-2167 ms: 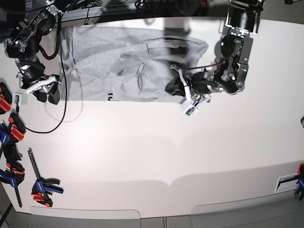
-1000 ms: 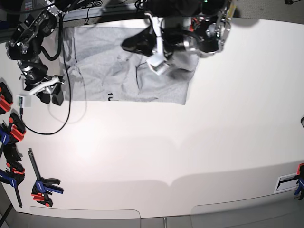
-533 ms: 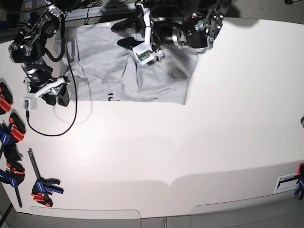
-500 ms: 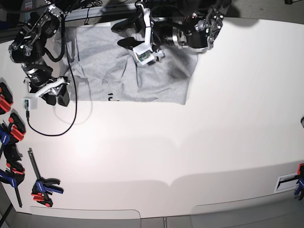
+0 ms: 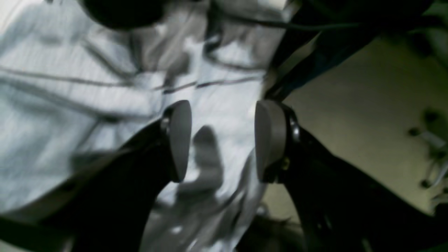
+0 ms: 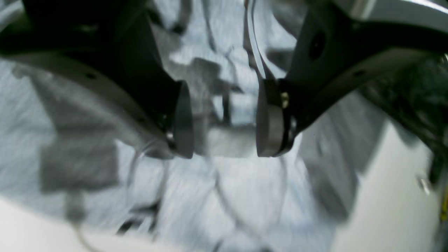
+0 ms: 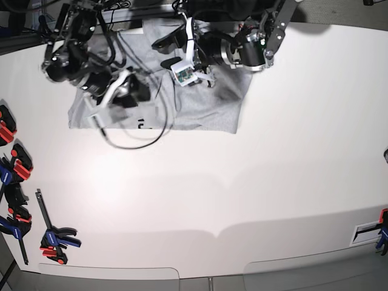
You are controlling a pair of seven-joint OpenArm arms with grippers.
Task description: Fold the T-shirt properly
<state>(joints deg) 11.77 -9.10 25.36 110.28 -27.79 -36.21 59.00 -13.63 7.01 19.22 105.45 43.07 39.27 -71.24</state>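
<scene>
Grey T-shirt point(image 7: 200, 106) at 12 o'clock on table point(image 7: 242, 194) | partly folded, rumpled | left pincer point(image 5: 220, 140) apart, empty | right pincer point(image 6: 224, 119) apart, empty | final folds outstanding

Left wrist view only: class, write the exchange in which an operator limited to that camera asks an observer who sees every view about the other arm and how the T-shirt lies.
Operator: I see my left tool open above grey cloth. Where is the right tool?
Observer: The right tool hangs over the other half of the T-shirt, near its front edge.
Operator: Is it gripping anything?
Observer: No. Its own wrist view shows it open, with nothing between the pads.
Operator: Is the lettering showing?
Observer: Only a bit of black print peeks out at the front edge.
</scene>
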